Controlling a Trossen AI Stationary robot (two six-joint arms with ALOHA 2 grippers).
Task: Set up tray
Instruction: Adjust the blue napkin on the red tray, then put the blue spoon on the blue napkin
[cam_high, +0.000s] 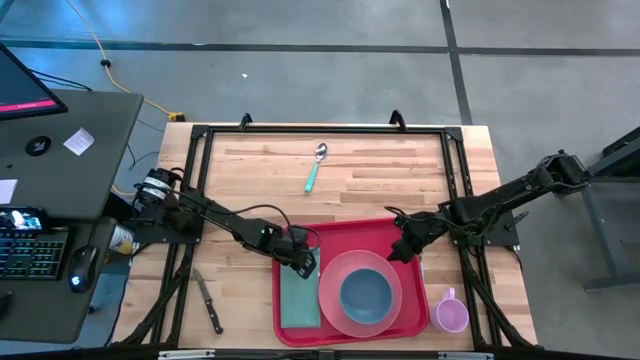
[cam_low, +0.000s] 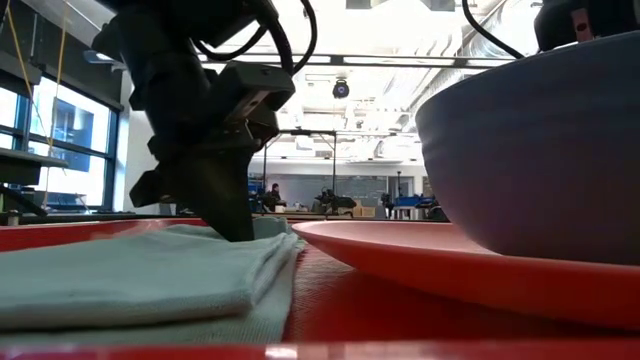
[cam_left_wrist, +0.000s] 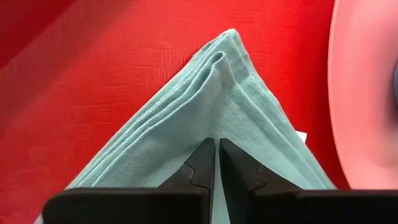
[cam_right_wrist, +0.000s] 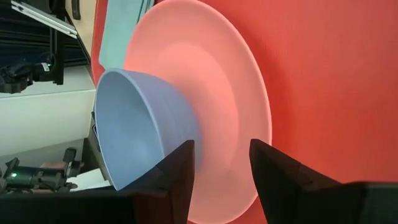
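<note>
The red tray (cam_high: 350, 235) lies at the table's near edge. On it a pink plate (cam_high: 335, 300) carries a blue bowl (cam_high: 366, 292), and a folded teal napkin (cam_high: 298, 300) lies flat on the tray left of the plate. My left gripper (cam_high: 303, 265) is shut and stands on the napkin's far end. My right gripper (cam_high: 400, 252) is open and hovers over the tray's far right part, its fingers pointing at the plate's (cam_right_wrist: 217, 81) far right rim and the bowl (cam_right_wrist: 134, 124). My left gripper (cam_left_wrist: 217, 144) comes from above, slanting down, and its shut fingertips rest on the top of the folded napkin near its far corner (cam_left_wrist: 227, 74). Whether any cloth is pinched between them, I cannot tell. The napkin (cam_low: 130, 275) lies flat in several layers on the tray.
A purple cup (cam_high: 452, 312) stands on the table right of the tray's near right corner. A teal-handled spoon (cam_high: 315, 168) lies on the far middle of the table. A knife (cam_high: 208, 300) lies near the left edge. A black frame rims the table.
</note>
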